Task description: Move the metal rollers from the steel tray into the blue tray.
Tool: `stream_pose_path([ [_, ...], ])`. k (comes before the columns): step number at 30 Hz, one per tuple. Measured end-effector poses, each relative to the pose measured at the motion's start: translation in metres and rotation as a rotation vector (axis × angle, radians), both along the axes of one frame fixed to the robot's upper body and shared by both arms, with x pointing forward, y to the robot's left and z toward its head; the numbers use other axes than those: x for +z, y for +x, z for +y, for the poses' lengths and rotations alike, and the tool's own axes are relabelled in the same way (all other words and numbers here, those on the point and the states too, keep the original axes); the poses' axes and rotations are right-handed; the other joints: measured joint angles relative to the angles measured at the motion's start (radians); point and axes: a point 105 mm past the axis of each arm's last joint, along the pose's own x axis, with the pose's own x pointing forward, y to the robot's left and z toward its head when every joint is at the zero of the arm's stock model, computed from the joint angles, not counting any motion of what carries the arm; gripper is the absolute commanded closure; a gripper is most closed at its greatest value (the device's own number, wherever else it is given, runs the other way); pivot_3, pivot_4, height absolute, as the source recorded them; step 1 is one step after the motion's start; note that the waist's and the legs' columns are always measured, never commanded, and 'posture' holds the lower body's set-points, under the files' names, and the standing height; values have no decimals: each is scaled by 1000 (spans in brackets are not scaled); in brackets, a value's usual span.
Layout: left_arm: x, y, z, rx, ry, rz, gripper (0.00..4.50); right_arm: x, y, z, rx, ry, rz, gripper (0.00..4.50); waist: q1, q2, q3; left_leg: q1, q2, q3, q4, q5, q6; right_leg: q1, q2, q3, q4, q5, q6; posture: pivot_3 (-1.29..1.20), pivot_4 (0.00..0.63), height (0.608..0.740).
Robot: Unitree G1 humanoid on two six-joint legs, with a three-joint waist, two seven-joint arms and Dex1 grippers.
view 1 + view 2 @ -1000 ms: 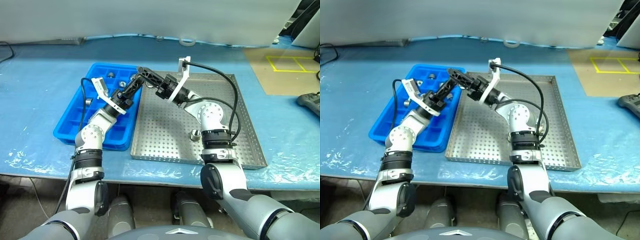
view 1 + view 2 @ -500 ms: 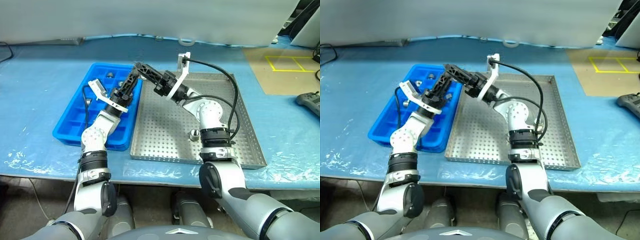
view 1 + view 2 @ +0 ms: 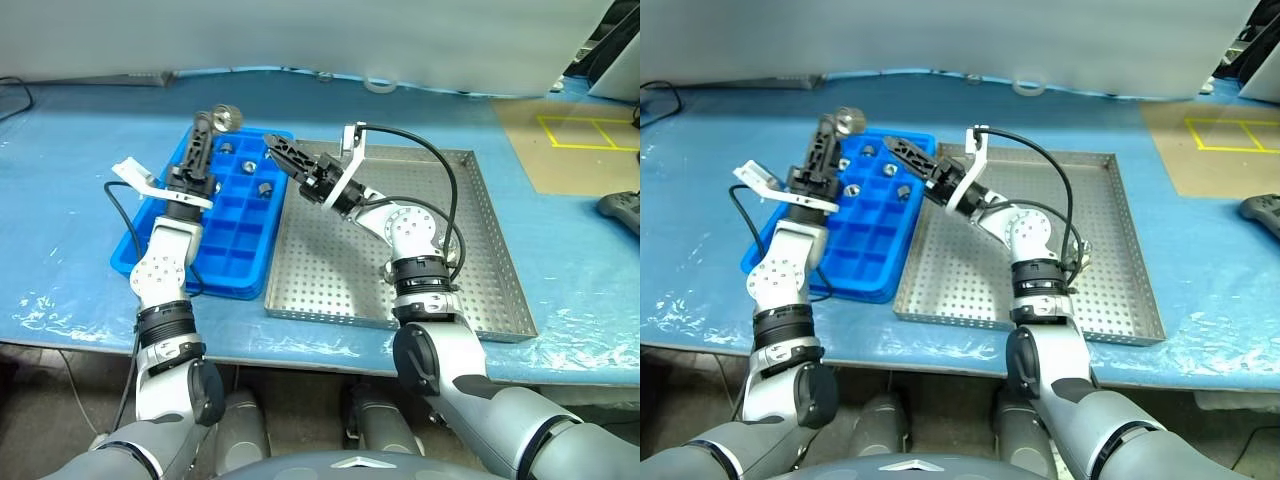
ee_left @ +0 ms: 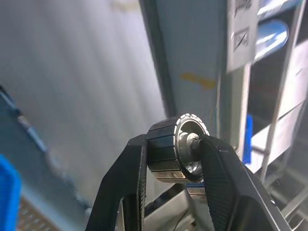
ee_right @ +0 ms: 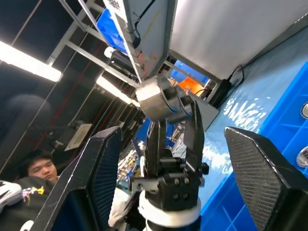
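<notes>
Left gripper (image 3: 212, 119) pinches a metal roller (image 3: 226, 117) between its fingertips, raised above the blue tray's (image 3: 215, 262) far end; right gripper (image 3: 272, 146) spreads wide and empty, just beside it over the tray's edge.

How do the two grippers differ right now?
The left gripper is shut on a roller; the right gripper is open and empty. The left points up above the blue tray's far end; the right reaches over the tray's right edge. Both have black fingers.
</notes>
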Motion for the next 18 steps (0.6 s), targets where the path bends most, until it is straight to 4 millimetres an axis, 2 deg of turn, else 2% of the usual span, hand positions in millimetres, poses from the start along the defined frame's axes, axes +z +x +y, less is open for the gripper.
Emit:
stream_pose_path([
  [3, -1, 1, -5, -1, 61, -3, 3187, -1, 2, 0, -15, -16, -6, 953, 3, 0, 0, 0, 0, 0, 0, 0, 0, 0, 0, 0, 0, 0, 0, -312, 150, 740],
  [8, -10, 2, -26, -47, 184, 9, 3187, 0, 6, 1, -39, -27, -12, 953, 3, 0, 0, 0, 0, 0, 0, 0, 0, 0, 0, 0, 1, 0, 0, -314, 150, 740],
  [11, -15, 1, -36, -70, 224, 16, 3187, -1, 6, 1, -42, -32, -18, 1549, 3, 0, 0, 1, 0, 0, 0, 0, 0, 0, 0, 0, 1, 0, 0, -317, 150, 740],
  [16, -14, 0, -37, -74, 237, -7, 3187, -4, 6, 0, -49, -38, -14, 3166, 3, 0, 0, 1, 0, 0, 0, 0, 0, 0, 0, 0, 1, 0, 0, -318, 150, 740],
  [18, -14, 0, -38, -73, 240, -8, 3187, -4, 7, -1, -51, -38, -13, 3225, 3, 0, 0, 1, 0, 0, 0, 0, 0, 0, 0, 0, 1, 0, 0, -315, 150, 740],
])
